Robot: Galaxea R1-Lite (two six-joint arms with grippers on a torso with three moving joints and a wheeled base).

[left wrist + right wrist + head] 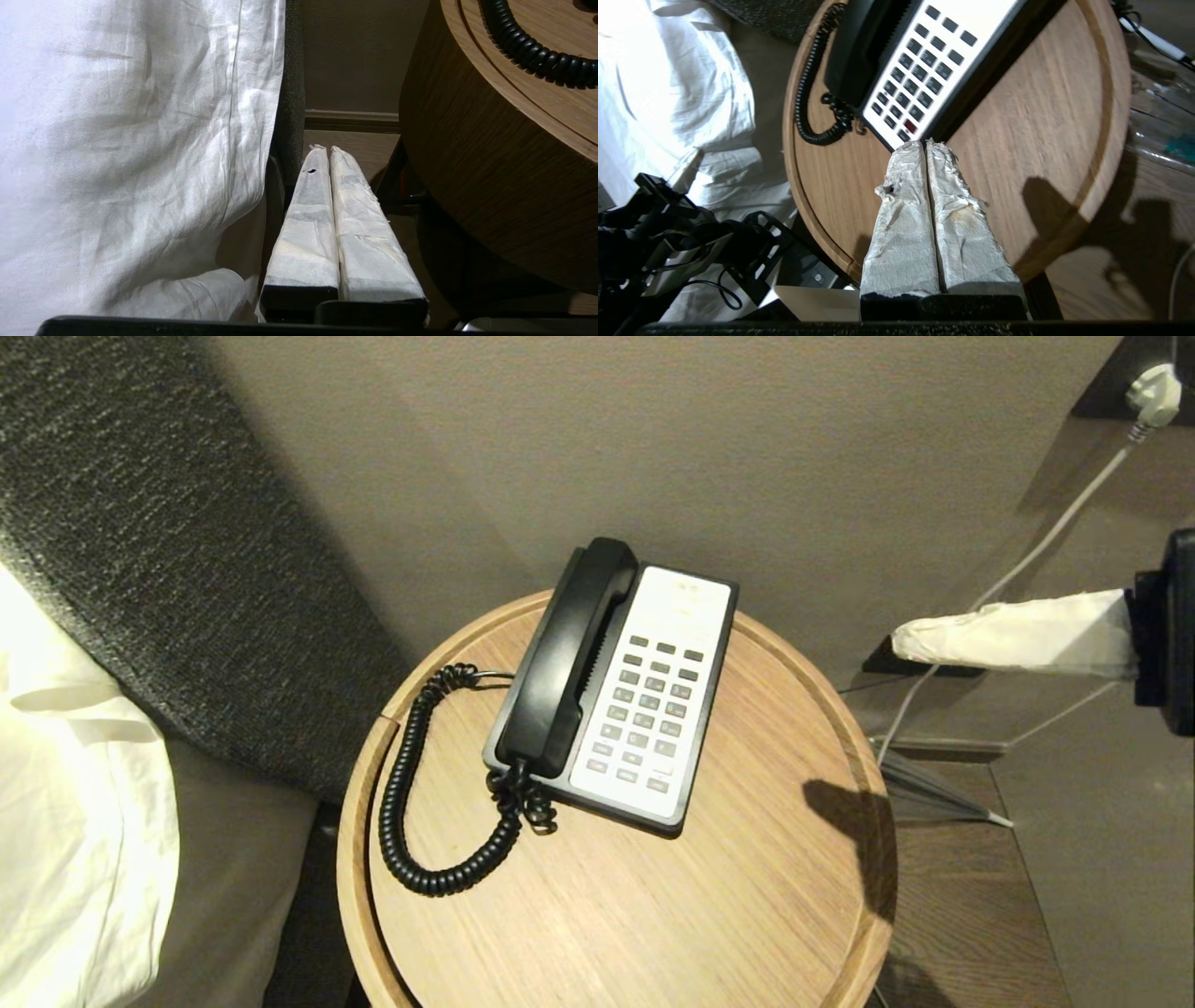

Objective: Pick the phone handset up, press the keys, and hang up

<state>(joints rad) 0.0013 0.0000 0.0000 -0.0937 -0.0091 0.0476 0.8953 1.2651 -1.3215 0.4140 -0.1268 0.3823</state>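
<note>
With the handset (568, 658) resting on its phone (644, 700) on the round table (747, 896), I judge it already hung up again; my right gripper (898, 641), closed and empty beside it, draws back, left gripper (329, 150) closed low.

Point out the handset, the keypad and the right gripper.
handset (568, 658), head view, middle of its black grip.
keypad (649, 709), head view, centre of the grey keys.
right gripper (924, 145), right wrist view, tips of its wrapped fingers, pressed together.
</note>
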